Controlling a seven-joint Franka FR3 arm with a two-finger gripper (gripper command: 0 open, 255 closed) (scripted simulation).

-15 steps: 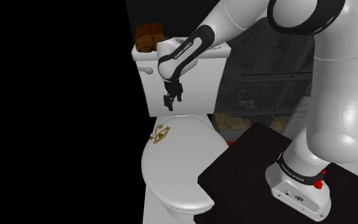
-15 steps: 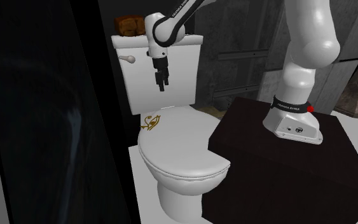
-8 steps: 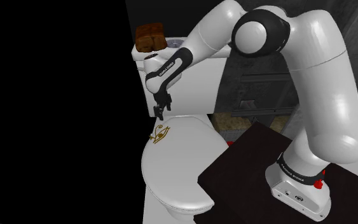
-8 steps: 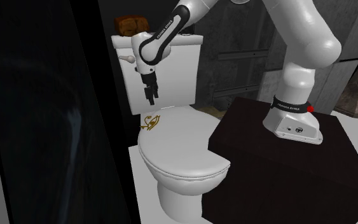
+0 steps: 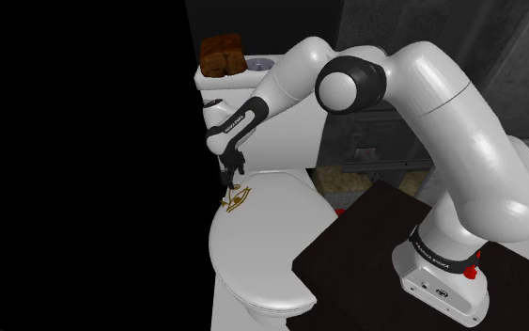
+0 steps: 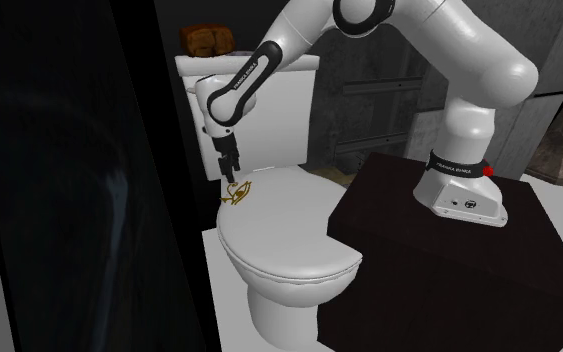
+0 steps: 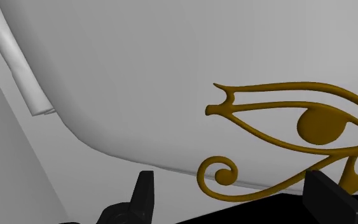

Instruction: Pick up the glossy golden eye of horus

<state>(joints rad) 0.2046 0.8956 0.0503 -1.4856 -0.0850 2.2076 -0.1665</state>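
**Item:** gold eye of Horus (image 5: 238, 197) (image 6: 237, 193) (image 7: 320, 124). Flat, shiny emblem w/ thin bars and a curl. Lies on the closed white toilet lid (image 5: 262, 249) (image 6: 291, 245) (image 7: 139, 63), at the lid's back end nr the tank (image 6: 274, 110).

**Tool:** black gripper (image 5: 226, 181) (image 6: 228, 173) (image 7: 233, 196), pointed down, tips just above the emblem's tank-side edge. Fingers apart in the wrist view, nothing btwn them touched. The emblem's curl sits roughly btwn the two fingers; the pupil is closer to one finger.

**Other stock:**
- brown lump (image 5: 221, 55) (image 6: 206, 38) on top of the tank, well apart from the gripper
- black box stand (image 5: 365, 249) (image 6: 439, 275) beside the toilet, arm base on it
- black area on the shoulder view's left

**Step in hand (est.):** final approach; grasp not yet made, emblem flat on the lid.

**Next move needs (est.):**
- small shift so the emblem is centred btwn the fingers, not off to one side
- lower until the tips reach the lid, then close across a narrow part
- obj. is thin and lies flush, so there's little edge to catch; tips prob. must scrape right at lid level
- lid is curved and smooth, so a slip or push-away is poss.
- lift straight up once clamped
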